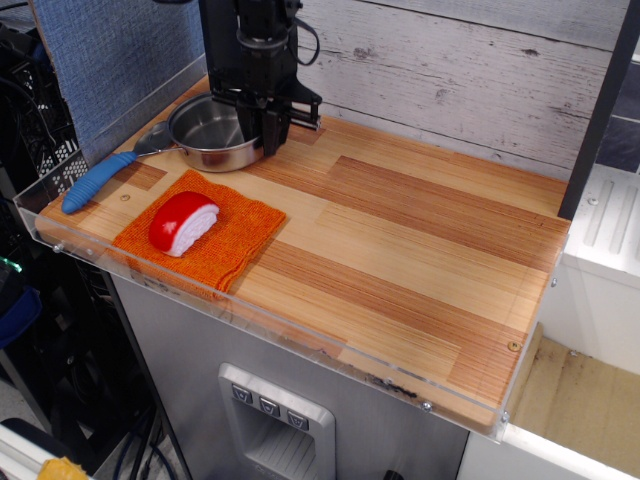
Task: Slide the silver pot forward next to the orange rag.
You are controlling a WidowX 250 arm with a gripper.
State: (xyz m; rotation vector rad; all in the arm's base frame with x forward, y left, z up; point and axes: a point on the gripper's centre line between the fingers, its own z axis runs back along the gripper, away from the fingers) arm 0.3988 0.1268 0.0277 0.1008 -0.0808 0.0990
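Sitting at the back left of the wooden table [400,240], near the plank wall, with the slide forward seemingly not yet carried out. Lying toward the front left edge, the orange rag [225,240], carrying a red-and-white toy sushi piece [184,222], with the space to its right on the bare wood apparently waiting to be filled. Resting just behind the rag's rear corner, the silver pot [212,133], upright and close to the rag but not yet alongside it. Lying left of the pot, a blue-handled spoon [110,172], bowl touching or nearly touching the pot's rim. Standing over the pot's right rim, the gripper [268,128], fingers drawn close together and seemingly pinching the rim, though actual contact not being clear enough to confirm.
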